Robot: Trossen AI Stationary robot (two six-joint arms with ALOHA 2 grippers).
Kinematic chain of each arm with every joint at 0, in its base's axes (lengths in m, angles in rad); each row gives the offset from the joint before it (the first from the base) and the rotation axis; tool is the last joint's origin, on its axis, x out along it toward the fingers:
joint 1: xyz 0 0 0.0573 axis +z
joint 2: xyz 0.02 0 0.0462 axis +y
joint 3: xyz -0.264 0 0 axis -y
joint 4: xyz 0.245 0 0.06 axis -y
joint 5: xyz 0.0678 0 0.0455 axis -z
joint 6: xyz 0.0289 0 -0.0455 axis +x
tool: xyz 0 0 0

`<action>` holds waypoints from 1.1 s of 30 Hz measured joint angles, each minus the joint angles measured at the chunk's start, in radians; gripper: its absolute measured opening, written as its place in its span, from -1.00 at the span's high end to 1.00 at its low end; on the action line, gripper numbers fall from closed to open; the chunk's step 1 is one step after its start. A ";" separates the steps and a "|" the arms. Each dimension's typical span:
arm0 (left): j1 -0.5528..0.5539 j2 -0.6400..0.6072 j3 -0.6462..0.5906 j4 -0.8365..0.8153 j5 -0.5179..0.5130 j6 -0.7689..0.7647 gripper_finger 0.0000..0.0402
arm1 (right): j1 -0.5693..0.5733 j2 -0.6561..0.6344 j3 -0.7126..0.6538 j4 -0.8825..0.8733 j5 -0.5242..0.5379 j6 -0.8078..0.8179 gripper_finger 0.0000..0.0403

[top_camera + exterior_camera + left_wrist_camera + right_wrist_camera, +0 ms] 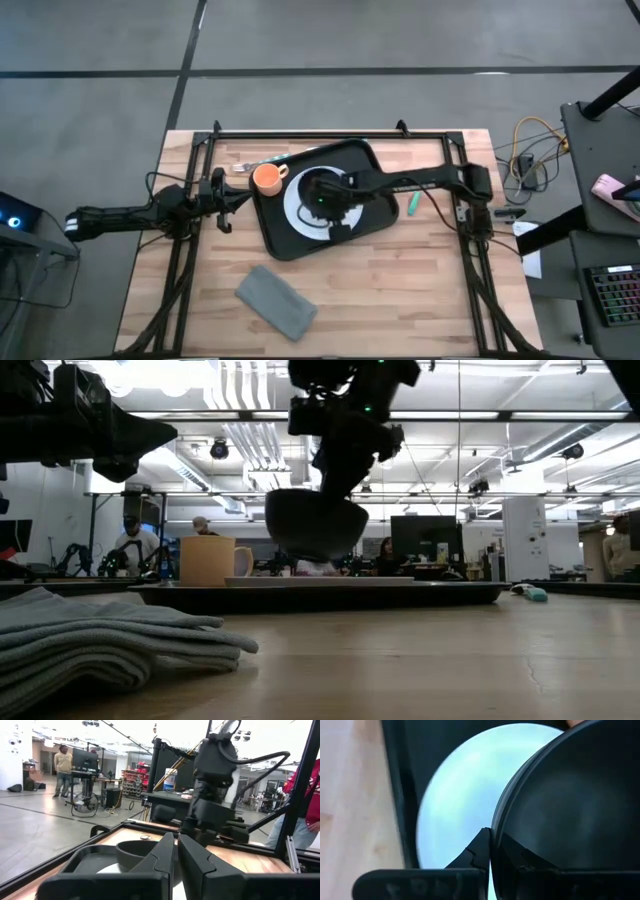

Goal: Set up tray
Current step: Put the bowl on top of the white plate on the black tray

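The tray [300, 240] lies near the middle of the table [400, 290], toward its far edge, turned so that its long axis runs on a slant from the near-left to the far-right. In it sits a round white plate [300, 218], and an orange mug [267, 178] stands in the tray's far-left corner.

Above the plate hangs a dark bowl [308, 523]. The right gripper [325, 197] pinches its rim [492, 837], one finger inside and one outside. The low view shows the bowl clear of the plate, so the coming move looks like a straight descent onto the plate's centre. The bowl sits directly under the jaws, not off to a side.

The left gripper [232, 199] waits just beside the tray's left end, its fingers [157, 857] pressed together and holding nothing. The right arm is the one over the tray.

Outside the tray, a grey folded cloth [277, 301] lies by the table's near edge and a small green object [412, 204] lies just past the tray's right end.
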 joint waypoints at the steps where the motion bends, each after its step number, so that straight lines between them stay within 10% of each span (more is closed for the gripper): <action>1: 0.000 0.000 0.000 0.000 0.000 0.000 0.97 | -0.005 0.015 0.020 -0.010 -0.004 -0.003 0.96; 33: 0.000 0.000 0.000 0.000 0.000 0.000 0.97 | -0.032 0.055 -0.050 0.038 -0.090 0.003 0.96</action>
